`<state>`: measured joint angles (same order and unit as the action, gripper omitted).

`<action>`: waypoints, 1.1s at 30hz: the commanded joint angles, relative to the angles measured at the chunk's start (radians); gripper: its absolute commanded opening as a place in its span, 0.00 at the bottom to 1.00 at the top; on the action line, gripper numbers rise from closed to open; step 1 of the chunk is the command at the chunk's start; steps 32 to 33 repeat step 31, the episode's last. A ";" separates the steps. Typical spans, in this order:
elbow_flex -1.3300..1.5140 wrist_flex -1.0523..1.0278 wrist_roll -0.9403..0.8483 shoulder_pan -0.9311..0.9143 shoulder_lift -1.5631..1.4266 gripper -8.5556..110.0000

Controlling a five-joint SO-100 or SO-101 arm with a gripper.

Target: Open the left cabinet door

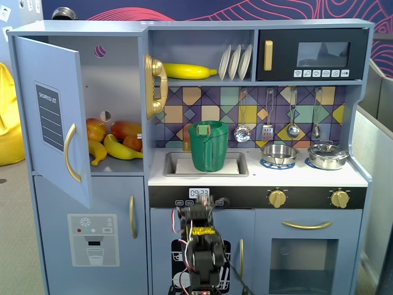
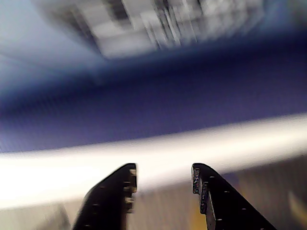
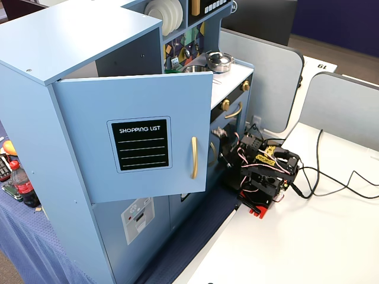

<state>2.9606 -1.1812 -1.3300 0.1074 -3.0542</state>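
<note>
The left cabinet door [image 1: 52,117], blue-grey with the black "SHOPPING LIST" panel, stands swung wide open. Its gold bar handle [image 1: 72,153] faces outward. Both fixed views show the door [image 3: 136,142] and handle [image 3: 193,157]. My arm [image 1: 199,246] sits folded low in front of the kitchen's middle, well to the right of the door and apart from it [image 3: 260,171]. In the blurred wrist view my gripper [image 2: 163,177] is open and empty, its black fingers [image 2: 112,196] pointing at a white band and dark blue surface.
The open cabinet holds toy fruit [image 1: 116,138]. Below is the door with the ice/water dispenser panel [image 1: 93,239]. A green pitcher [image 1: 207,145] stands in the sink. Cables [image 3: 331,177] trail across the white table [image 3: 308,248]. Grey partitions [image 3: 266,71] stand behind.
</note>
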 commanded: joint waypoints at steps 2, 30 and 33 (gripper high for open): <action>0.035 -0.144 0.072 -0.029 -0.041 0.07; 0.037 -0.325 0.017 -0.172 -0.124 0.09; 0.037 -0.325 0.017 -0.172 -0.124 0.09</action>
